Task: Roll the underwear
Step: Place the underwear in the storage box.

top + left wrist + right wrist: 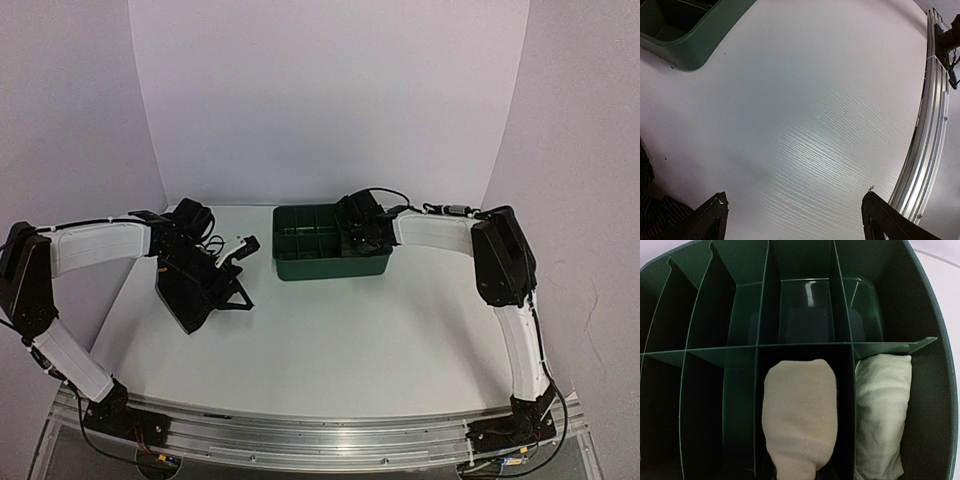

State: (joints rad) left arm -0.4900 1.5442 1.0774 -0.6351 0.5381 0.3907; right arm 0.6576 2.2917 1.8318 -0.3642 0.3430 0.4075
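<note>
The white table [330, 340] carries a dark green plastic tray [330, 268] near its far edge, split by thin walls into many compartments. In the right wrist view two rolled pieces of underwear lie in neighbouring compartments of the nearer row. The cream roll [797, 415] fills one, and the pale mint-white roll [882, 405] lies in the end compartment to its right, against the tray's outer wall. The black underwear with fine stripes [651, 214] lies on the table to the left of the tray, just beside one finger of the left pincer. The left pincer [794, 200] is spread wide over bare table with nothing between its fingers. The right pincer [360, 235] hangs over the tray's right end. It is nearly closed.
</note>
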